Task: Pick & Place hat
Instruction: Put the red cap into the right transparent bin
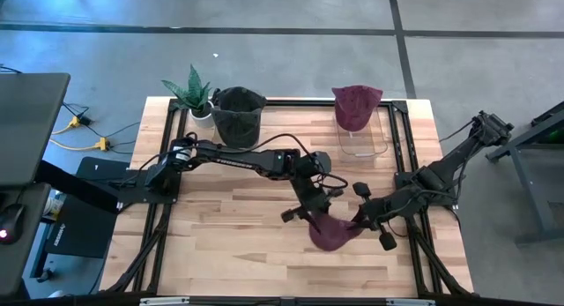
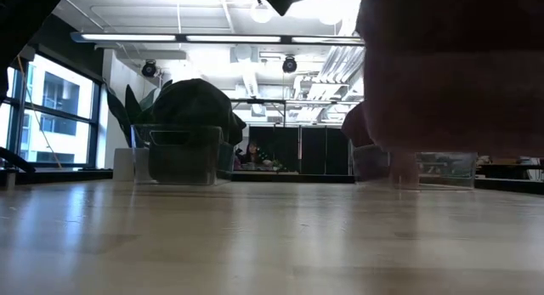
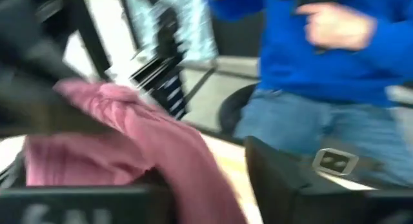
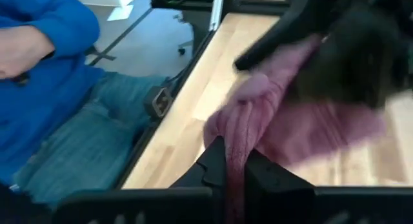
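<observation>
Lower centre-right of the high view, the maroon hat (image 1: 333, 231) hangs between both grippers, off the table (image 1: 220, 244). Right gripper (image 4: 235, 161) pinches a fold of it between narrow fingers. Left gripper (image 1: 310, 211) sits at its upper-left edge, closing on it; its fingers are still partly open. Both arms are equally near.

The hat (image 1: 333, 233) is showing soft, matt maroon cloth; the tabletop (image 1: 220, 227) is showing smooth pale wood planks.

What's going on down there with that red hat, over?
The right gripper holds the maroon hat above the table; the left is closing on it. Nothing blocks it.
</observation>
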Available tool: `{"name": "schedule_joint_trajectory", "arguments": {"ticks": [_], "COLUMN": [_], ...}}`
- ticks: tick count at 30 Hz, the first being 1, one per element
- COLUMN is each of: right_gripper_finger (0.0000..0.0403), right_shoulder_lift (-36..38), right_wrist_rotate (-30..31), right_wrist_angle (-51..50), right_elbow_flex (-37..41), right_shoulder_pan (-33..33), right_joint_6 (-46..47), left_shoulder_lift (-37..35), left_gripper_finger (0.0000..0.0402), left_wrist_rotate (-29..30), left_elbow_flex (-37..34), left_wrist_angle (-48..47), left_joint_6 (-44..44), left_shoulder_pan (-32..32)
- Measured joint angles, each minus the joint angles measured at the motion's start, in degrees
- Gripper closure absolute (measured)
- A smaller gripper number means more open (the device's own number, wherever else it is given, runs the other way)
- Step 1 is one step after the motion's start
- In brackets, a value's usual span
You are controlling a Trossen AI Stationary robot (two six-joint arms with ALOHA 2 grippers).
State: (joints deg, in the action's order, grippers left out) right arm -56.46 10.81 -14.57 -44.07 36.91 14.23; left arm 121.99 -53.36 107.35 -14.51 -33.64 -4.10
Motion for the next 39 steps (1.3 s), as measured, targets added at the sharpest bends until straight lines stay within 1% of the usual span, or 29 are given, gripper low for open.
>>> {"name": "schedule_joint_trajectory", "arguments": {"ticks": [2,4,5,6,8,10,13,15,17,19,21,23,25,29,32,35,39], "right_gripper_finger": [0.0382,0.0368,0.0358,0.0345,0.0314,0.0275,0.0212,0.0176,0.0152,0.0142,0.0141,0.0141,0.0143,0.0144,0.0158,0.0202,0.0297], "right_shoulder_lift": [-0.20,-0.53,-0.74,-0.86,-0.90,-0.88,-0.88,-0.86,-0.84,-0.86,-0.86,-0.86,-0.86,-1.11,-2.15,-3.42,-3.85], "right_wrist_rotate": [-1.98,-3.00,-3.56,-4.37,-6.80,-8.47,-9.45,-6.41,-0.42,6.55,11.57,13.24,13.37,12.88,11.99,9.90,7.81], "right_wrist_angle": [-0.27,-0.34,-0.34,-0.35,-0.43,-0.40,1.86,4.49,5.34,4.07,0.58,-3.07,-4.56,-4.40,-4.53,-3.93,-4.04], "right_elbow_flex": [0.00,0.00,0.00,0.00,0.00,0.00,0.00,-0.01,-0.02,-0.02,-0.34,-0.84,-0.85,-0.44,-0.12,-0.11,-0.11], "right_shoulder_pan": [0.00,0.00,0.00,0.00,-0.24,-0.57,-0.57,-0.52,-0.52,-0.55,-0.59,-0.59,-0.98,-2.17,-3.01,-3.63,-3.67], "right_joint_6": [1.11,1.33,1.49,2.22,4.32,6.21,6.84,8.78,10.11,11.47,13.19,14.27,14.29,14.29,14.00,13.93,14.15], "left_shoulder_lift": [0.00,0.00,0.00,0.00,0.00,0.00,0.00,0.00,0.00,0.01,0.02,0.02,0.02,0.02,0.02,0.02,0.02], "left_gripper_finger": [0.0324,0.0371,0.0386,0.0392,0.0385,0.0381,0.0392,0.0398,0.0396,0.0395,0.0397,0.0399,0.0400,0.0400,0.0400,0.0400,0.0399], "left_wrist_rotate": [-4.44,-7.51,-8.55,-9.58,-10.43,-10.19,-9.33,-7.17,-4.04,-1.70,0.09,1.34,2.45,4.68,5.59,7.15,8.79], "left_elbow_flex": [-0.01,0.00,0.00,-0.02,-0.01,0.00,-0.01,0.00,0.00,-0.01,-0.02,-0.02,-0.02,-0.01,-0.02,-0.02,-0.02], "left_wrist_angle": [-0.08,-0.15,-0.19,-0.33,-0.42,-0.23,-0.21,-0.16,-0.09,-0.04,-0.17,-0.28,-0.23,-0.23,-0.21,-0.26,-0.28], "left_joint_6": [-0.66,-0.64,-0.62,-0.58,-0.13,0.71,0.89,1.25,2.79,3.88,4.10,4.23,4.91,5.37,5.39,5.45,5.61], "left_shoulder_pan": [0.02,0.28,0.37,0.43,0.79,1.00,1.33,1.64,1.89,1.97,2.25,2.25,2.29,2.27,2.27,2.27,2.27]}}
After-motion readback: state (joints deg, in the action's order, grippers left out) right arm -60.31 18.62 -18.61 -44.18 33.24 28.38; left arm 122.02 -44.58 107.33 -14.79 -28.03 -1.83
